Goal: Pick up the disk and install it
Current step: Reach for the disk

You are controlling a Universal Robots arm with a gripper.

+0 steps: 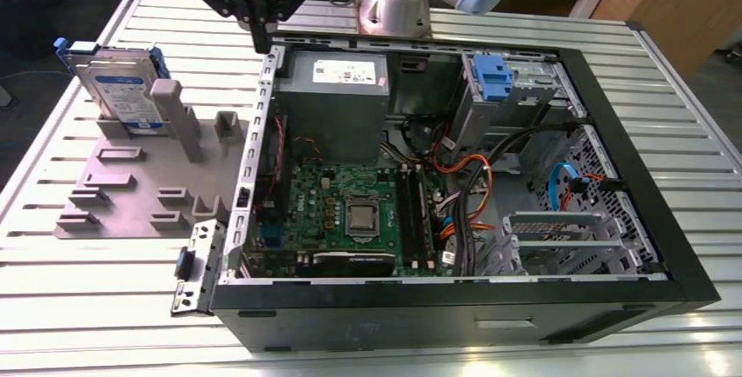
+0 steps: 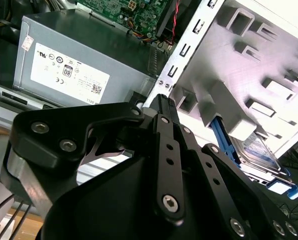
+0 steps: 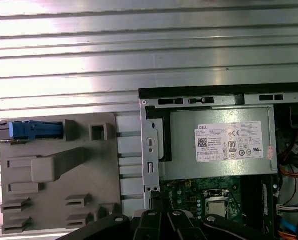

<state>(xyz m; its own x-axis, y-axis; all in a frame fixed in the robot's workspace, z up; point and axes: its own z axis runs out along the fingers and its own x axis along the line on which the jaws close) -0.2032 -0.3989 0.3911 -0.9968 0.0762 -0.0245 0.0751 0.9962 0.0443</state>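
Disk [image 1: 116, 90] stands upright on edge in a grey holder [image 1: 139, 177] on the bench [image 1: 69, 307], at the exterior view's left of the open PC case [image 1: 649, 221]. Its upper part is free and the lower edge is slotted in.

Gripper [image 1: 262, 40] hovers over the case's wall beside the grey power supply [image 1: 336, 90], near the disk but not touching it. Jaws look closed together w/ nothing between them.

Handling, as a judgement: stiff metal body, prob. fairly heavy for its size and shock-sensitive, so no knocks. The flat faces look smooth and maybe slippery. Blue carrier [image 3: 34, 131] is plastic and likely flexes a bit. Best hold is approx. across the two broad faces near the exposed top, not on the thin carrier rails.

Writing: a white-and-blue label [image 1: 121, 82] on the disk face, and a white sticker [image 3: 230, 142] w/ print, marks and codes on the power supply.
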